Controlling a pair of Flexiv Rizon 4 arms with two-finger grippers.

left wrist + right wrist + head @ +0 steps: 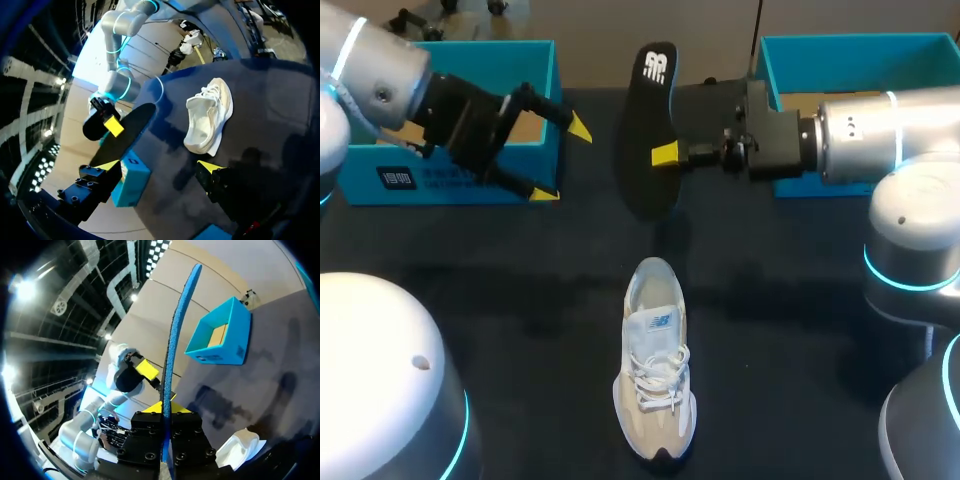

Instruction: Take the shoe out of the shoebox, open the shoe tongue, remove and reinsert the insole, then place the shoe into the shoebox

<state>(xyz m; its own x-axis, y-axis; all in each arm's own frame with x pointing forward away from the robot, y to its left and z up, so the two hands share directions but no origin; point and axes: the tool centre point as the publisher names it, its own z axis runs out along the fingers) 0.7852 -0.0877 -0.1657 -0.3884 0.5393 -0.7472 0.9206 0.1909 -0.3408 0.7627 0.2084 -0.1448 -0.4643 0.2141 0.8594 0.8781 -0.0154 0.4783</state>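
Observation:
A white and beige sneaker [655, 375] [210, 120] lies on the dark table near its front edge, toe towards me; it also shows ahead of my left gripper and beside the right one [240, 447]. The black insole [650, 110] hangs upright in the air above the table's back middle, with my right gripper [665, 155] shut on its lower part. In the right wrist view the insole [175, 330] stands edge-on between the shut fingers [165, 410]. My left gripper [562, 160] is open and empty, just left of the insole [125, 135], apart from it.
One teal shoebox [450, 180] stands at the back left, behind my left gripper, and a second teal box [860, 60] at the back right behind my right arm. The left box [220, 337] is open with a brown floor.

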